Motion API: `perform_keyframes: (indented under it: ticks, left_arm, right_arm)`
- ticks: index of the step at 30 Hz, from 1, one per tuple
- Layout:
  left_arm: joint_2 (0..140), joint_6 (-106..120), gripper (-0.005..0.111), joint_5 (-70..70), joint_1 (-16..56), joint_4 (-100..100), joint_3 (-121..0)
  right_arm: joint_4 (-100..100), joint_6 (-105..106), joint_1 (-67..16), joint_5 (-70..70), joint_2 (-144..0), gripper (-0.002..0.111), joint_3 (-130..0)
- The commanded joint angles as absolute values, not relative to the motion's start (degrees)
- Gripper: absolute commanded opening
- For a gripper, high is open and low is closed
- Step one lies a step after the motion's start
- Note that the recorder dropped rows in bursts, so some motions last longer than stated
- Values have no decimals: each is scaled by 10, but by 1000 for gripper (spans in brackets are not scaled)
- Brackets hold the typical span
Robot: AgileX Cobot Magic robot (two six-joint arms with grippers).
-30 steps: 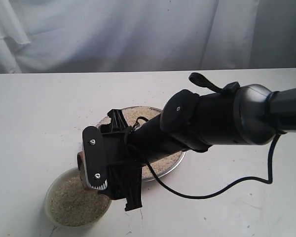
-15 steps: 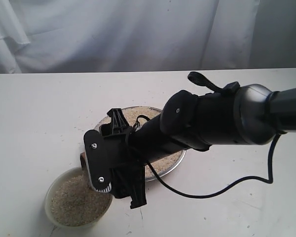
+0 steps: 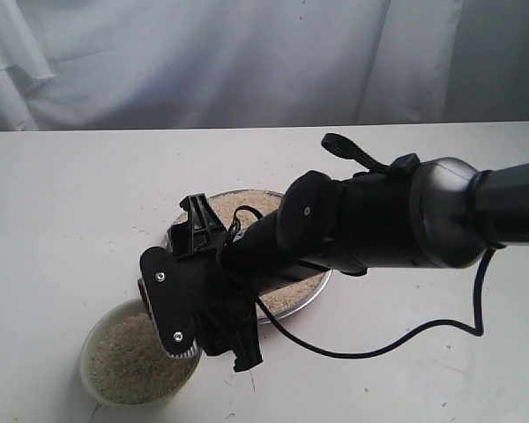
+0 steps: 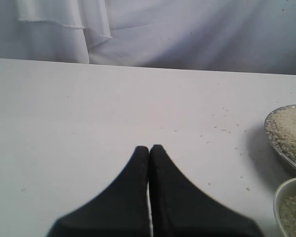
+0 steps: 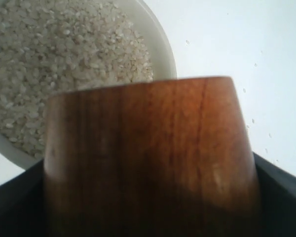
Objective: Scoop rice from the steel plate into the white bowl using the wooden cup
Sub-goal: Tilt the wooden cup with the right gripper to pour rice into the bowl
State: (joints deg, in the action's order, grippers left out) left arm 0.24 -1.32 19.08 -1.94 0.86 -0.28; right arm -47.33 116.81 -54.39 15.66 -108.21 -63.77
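In the exterior view, the right gripper [image 3: 163, 304] is reaching across the steel plate [image 3: 316, 289] and hanging over the edge of the white bowl [image 3: 86, 370], which is holding rice [image 3: 128, 357]. More grains are lying on the plate. Only a sliver of the wooden cup [image 3: 143, 287] is showing.

In the left wrist view, the left gripper [image 4: 149, 150] is hovering over the table [image 4: 89, 108], its jaws pressed together.

In the right wrist view, dark jaws are clamping the cup's sides above the bowl.
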Motion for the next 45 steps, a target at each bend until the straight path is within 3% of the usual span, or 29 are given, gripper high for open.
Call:
perform_keyframes:
  ticks: [1,45]
  left_arm:
    - [0,-13,0,183,-18,8,0]
    - [0,-13,0,183,-18,8,0]
  right_arm:
    - [-469,1168,-548,146,-1075,0,-638]
    - [-348,1187,-583,79,-1076,0,-638]
